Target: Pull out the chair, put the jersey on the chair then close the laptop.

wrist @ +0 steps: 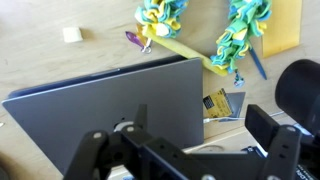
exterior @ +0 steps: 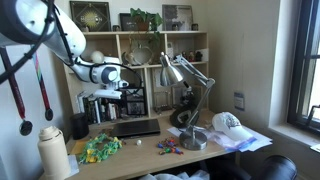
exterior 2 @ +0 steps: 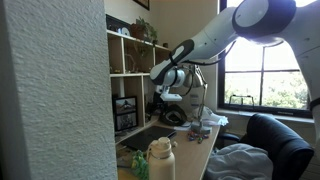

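The gripper (exterior: 128, 95) hangs well above the laptop (exterior: 135, 127), which lies at the back of the desk (exterior: 150, 158) in front of the shelf (exterior: 140, 50). In the wrist view the two fingers (wrist: 88, 152) stand spread wide apart with nothing between them, and the laptop's grey lid (wrist: 110, 105) fills the middle of the picture right below them. The lid looks flat or nearly flat, though from these angles I cannot tell whether it is fully down. No finger appears to touch it.

In an exterior view the chair (exterior 2: 285, 140) stands away from the desk edge, and the jersey (exterior 2: 245, 160) lies bunched and wrinkled on it. A dark piece of the chair (exterior: 275, 168) shows at the lower corner in an exterior view too.

On the desk, a green and yellow frilly toy (exterior: 98, 148) lies near the front of the laptop, with a pale bottle (exterior: 52, 150) standing beside it. A silver desk lamp (exterior: 185, 85) stands to the side of the laptop, and a white cap (exterior: 228, 123) rests on papers beyond the lamp. In the wrist view a small white cube (wrist: 70, 34) lies on the bare wood past the lid.
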`<state>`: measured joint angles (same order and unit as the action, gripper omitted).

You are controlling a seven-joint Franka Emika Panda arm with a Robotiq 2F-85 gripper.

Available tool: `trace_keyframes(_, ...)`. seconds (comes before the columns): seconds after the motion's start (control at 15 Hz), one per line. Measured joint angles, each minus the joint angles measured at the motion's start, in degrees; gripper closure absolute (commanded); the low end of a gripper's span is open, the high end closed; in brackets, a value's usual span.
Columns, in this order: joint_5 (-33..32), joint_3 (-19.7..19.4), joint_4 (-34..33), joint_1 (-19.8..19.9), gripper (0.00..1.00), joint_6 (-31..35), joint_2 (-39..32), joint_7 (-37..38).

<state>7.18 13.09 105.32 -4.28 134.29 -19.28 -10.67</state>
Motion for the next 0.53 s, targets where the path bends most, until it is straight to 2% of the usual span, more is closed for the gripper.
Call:
trace_keyframes(0.2, 0.02, -0.89, 5.49, 0.04, 0.00, -3.26, 8.55, -2.89)
trace_keyframes(0.53, 1.54, -2.96, 14.55, -0.01, 0.00, -4.31, 21.29, -7.40)
